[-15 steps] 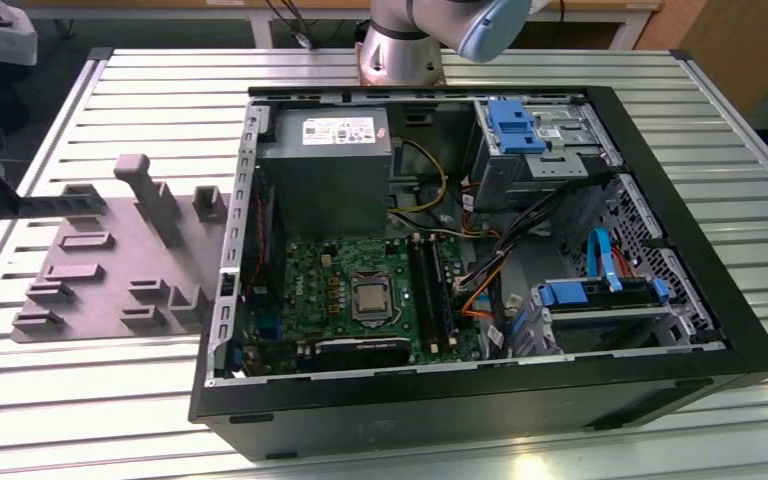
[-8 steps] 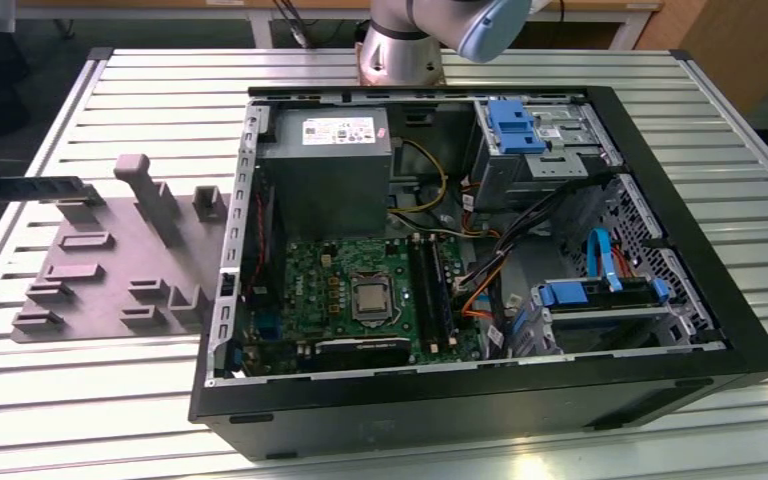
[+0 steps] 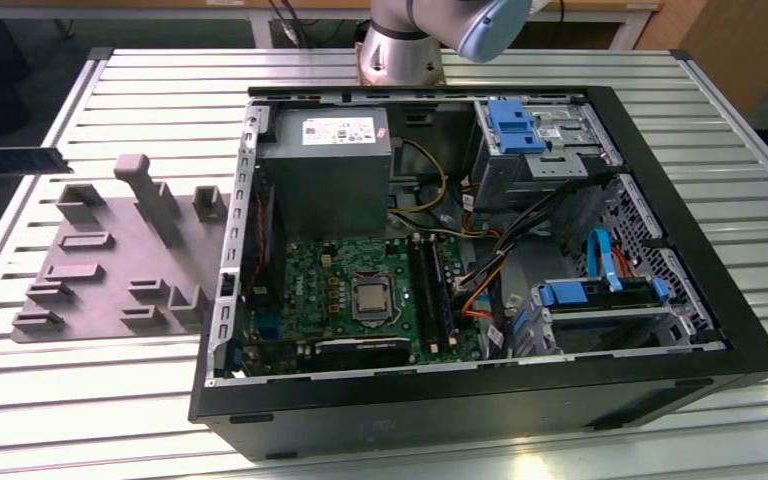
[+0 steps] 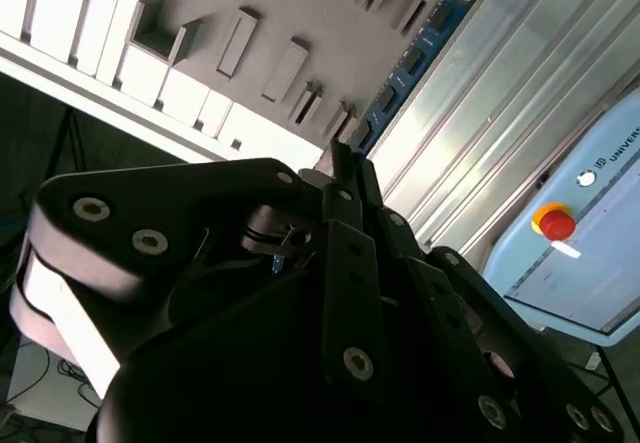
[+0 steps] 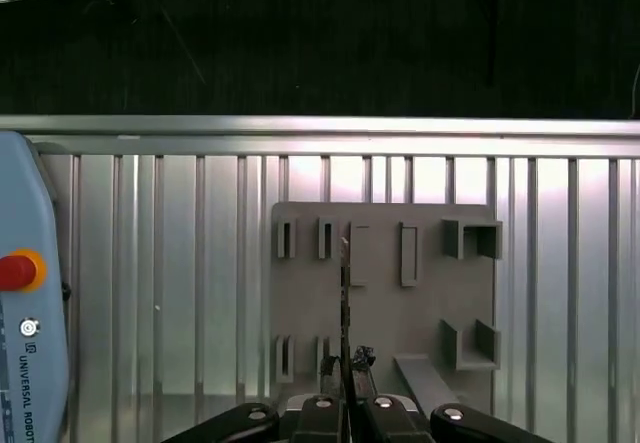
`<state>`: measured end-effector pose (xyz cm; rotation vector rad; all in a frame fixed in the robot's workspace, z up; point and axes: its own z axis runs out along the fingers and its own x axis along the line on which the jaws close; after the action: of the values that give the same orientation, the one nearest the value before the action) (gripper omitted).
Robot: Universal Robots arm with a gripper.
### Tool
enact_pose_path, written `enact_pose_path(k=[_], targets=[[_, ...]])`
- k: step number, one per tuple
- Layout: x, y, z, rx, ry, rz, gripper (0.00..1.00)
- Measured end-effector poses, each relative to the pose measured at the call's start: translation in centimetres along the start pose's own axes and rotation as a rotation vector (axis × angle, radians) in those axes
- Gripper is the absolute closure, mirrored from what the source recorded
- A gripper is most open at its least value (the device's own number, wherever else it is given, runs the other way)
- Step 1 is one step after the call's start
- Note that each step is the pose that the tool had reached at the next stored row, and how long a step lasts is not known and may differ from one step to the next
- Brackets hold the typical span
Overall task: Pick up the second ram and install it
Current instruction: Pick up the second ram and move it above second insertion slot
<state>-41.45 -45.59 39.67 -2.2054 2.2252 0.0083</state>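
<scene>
One arm (image 3: 404,45) rises from its base at the far edge of the open computer case (image 3: 704,330) in the exterior view. Both wrist views look down past the gripper (image 5: 346,368) onto a grey slotted fixture (image 5: 385,313) lying on the slatted table (image 5: 180,263). The second ram (image 4: 415,58) lies level across the fingertips, its long axis at right angles to the gripper and one end towards the fixture. In the first wrist view it shows edge-on as a thin line (image 5: 345,293); the second wrist view shows its blue face and dark chips. The fingers (image 4: 342,178) are closed narrowly, clamping the ram around its middle.
</scene>
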Motion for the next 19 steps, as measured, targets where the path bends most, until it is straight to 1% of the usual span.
enact_pose_path(k=[4,6,13,17,19], targets=[[-0.03,-0.01,-1.59,0.0001,0.0000,0.001,0.86],[-0.03,-0.01,-2.23,-0.0002,0.0002,0.001,0.86],[-0.04,-0.08,-2.31,-0.0002,0.0001,0.002,0.86],[-0.05,-0.65,-2.29,-0.0001,0.0001,0.002,0.86],[-0.05,-1.15,-2.30,-0.0002,0.0001,0.002,0.86]])
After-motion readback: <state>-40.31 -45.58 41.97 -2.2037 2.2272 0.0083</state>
